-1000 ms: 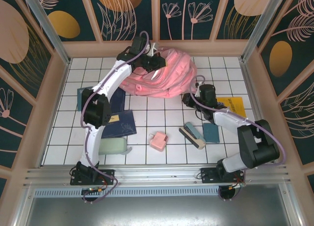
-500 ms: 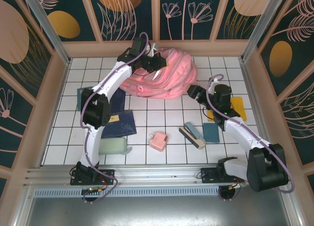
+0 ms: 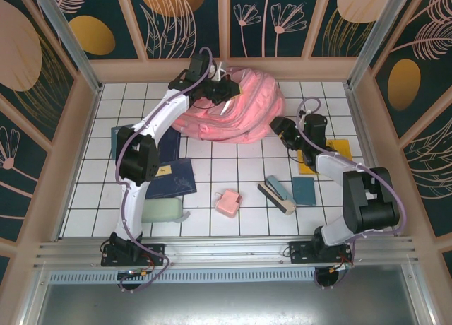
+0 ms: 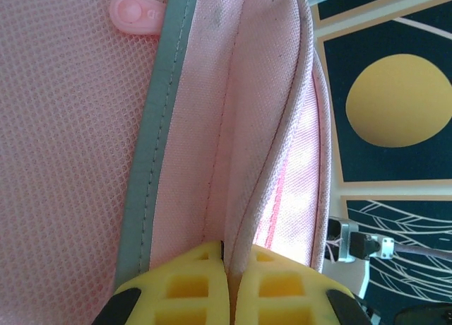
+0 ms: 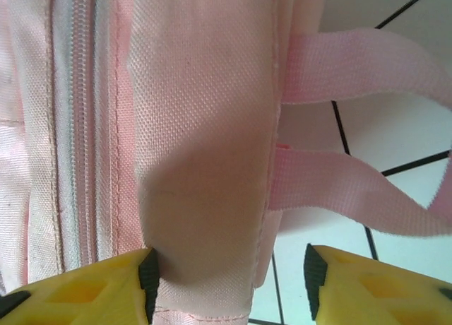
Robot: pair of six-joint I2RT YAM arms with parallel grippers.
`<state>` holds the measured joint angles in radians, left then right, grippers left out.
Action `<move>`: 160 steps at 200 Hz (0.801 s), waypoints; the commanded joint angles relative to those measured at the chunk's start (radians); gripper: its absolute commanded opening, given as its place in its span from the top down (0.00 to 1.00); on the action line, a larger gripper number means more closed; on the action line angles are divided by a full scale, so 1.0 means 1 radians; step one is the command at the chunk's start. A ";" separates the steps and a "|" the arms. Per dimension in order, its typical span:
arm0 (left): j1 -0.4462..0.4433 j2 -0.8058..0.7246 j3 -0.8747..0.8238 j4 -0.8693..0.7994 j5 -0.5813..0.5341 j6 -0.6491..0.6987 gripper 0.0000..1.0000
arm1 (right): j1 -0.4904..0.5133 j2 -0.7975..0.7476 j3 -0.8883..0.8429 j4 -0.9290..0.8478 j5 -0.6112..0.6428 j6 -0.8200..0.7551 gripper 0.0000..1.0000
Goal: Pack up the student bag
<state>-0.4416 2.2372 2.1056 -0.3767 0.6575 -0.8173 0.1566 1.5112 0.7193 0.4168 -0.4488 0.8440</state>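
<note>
Over on the left of the white tiled table (image 3: 233, 162) there was a flat teal book (image 3: 114, 143), a dark blue folder (image 3: 173, 178) just beside it and a pale green soft pouch (image 3: 162, 210) nearer the front. A small pink box (image 3: 228, 203) sat around the middle.

The student bag (image 3: 244, 116), that big pink fabric backpack, was lying slumped at the back of the table, roughly centre. The left gripper (image 4: 229, 258) was up on its top left edge, yellow fingers (image 4: 191, 279) pressed together with a fold of the pink fabric pinched between them. Right next to that fold, the wrist cam showed a grey trim strip (image 4: 152, 162) and pink mesh with a round pink rubber tab (image 4: 134, 10).

The right gripper (image 5: 229, 268) was at the bag's right side, jaws apart, straddling a hem of the fabric. The left finger looked right against the cloth and the right one stood clear of it. A zipper line (image 5: 78, 127) ran alongside, and two pink webbing straps (image 5: 353, 63) trailed onto the tiles.

Further right were a teal and beige oblong block (image 3: 277, 196), a small teal case (image 3: 304, 191) and a flat yellow book (image 3: 337, 155) by the right arm.
</note>
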 commanded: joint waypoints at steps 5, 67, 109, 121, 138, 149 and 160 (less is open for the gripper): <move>0.022 -0.120 0.016 0.143 0.059 -0.054 1.00 | -0.041 0.020 0.020 -0.113 0.119 -0.078 0.46; 0.027 -0.105 -0.007 0.160 0.055 -0.063 1.00 | 0.074 -0.170 0.053 -0.248 0.323 -0.376 0.38; 0.027 -0.093 -0.016 0.202 0.068 -0.106 1.00 | 0.201 -0.268 -0.024 -0.161 0.102 -0.447 0.37; 0.027 -0.094 -0.016 0.202 0.068 -0.107 1.00 | 0.195 -0.255 -0.054 -0.080 -0.023 -0.361 0.37; 0.027 -0.098 -0.020 0.203 0.065 -0.106 1.00 | 0.185 -0.215 -0.106 0.079 -0.151 -0.196 0.35; 0.028 -0.099 -0.022 0.202 0.062 -0.108 1.00 | 0.184 -0.180 -0.134 0.191 -0.210 -0.099 0.35; 0.027 -0.099 -0.025 0.207 0.059 -0.115 1.00 | 0.183 -0.139 -0.152 0.280 -0.242 -0.009 0.35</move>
<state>-0.4145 2.2089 2.0689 -0.3004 0.6762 -0.9012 0.3458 1.3018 0.6178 0.4305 -0.4995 0.6041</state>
